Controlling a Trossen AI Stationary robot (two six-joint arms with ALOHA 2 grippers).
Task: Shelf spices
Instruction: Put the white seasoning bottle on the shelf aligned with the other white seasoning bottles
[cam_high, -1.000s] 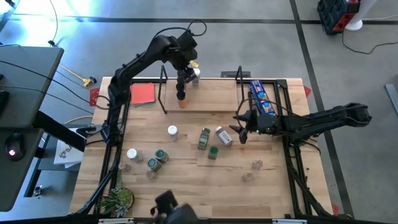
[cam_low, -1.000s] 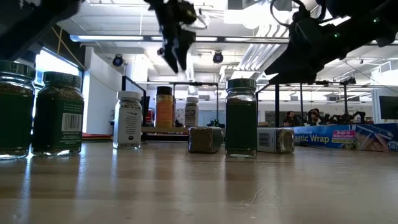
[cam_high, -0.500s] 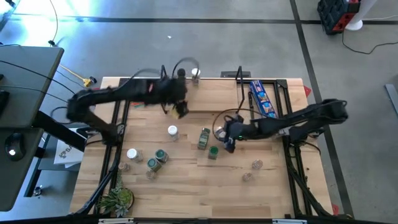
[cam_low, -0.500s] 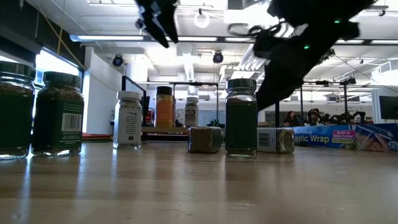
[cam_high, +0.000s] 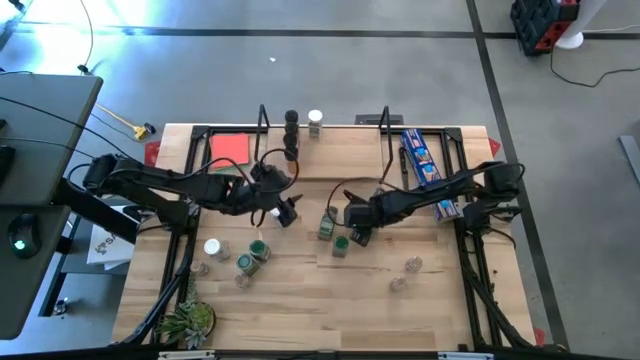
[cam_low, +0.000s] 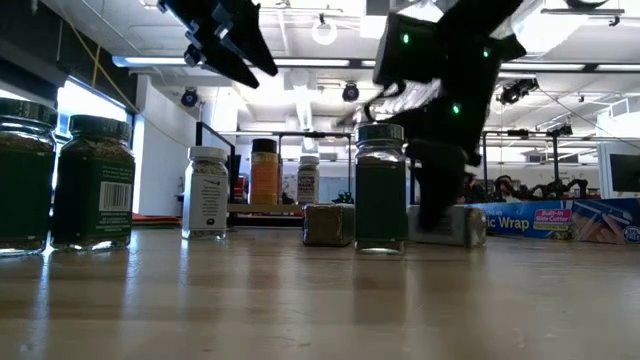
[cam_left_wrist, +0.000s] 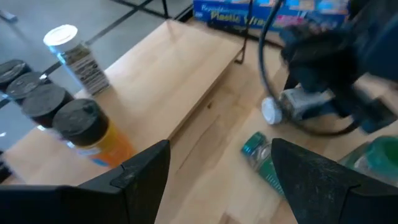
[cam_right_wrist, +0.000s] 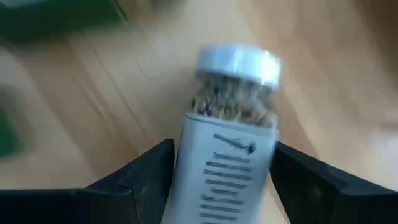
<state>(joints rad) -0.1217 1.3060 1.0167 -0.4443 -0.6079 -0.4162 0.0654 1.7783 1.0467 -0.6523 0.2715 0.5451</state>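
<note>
The shelf (cam_high: 330, 150) bears five spice jars: a row of four black-lidded ones (cam_high: 291, 118), the nearest one orange, and a white-lidded one (cam_high: 315, 120) near its far edge. More jars stand or lie on the table near it. My left gripper (cam_high: 285, 208) (cam_left_wrist: 221, 155) is open and empty, above an upright white-lidded jar (cam_low: 206, 190). My right gripper (cam_high: 356, 228) (cam_right_wrist: 224, 168) is open and low over a lying white-lidded jar (cam_right_wrist: 230, 143), with one finger on each side of its body. My right gripper comes down slanting from the table's right, its fingers (cam_right_wrist: 146, 177) flanking the labelled body (cam_right_wrist: 227, 174) of the lying jar and lying along it. The jar rests on its side on the table. Whether the fingers touch it I cannot tell.
A lying green jar (cam_high: 328, 225) and an upright green-lidded one (cam_high: 342, 243) sit just left of my right gripper. Several jars cluster at the near left (cam_high: 244, 263), and two clear-lidded ones at the near right (cam_high: 412, 264). A blue packet (cam_high: 420, 160) and a red square (cam_high: 230, 148) lie by the shelf.
My left gripper left the orange jar standing on the shelf, then swung toward the table's near side, to above the white-lidded jar. My right gripper travelled toward the table's left and sank over the lying white-lidded jar.
</note>
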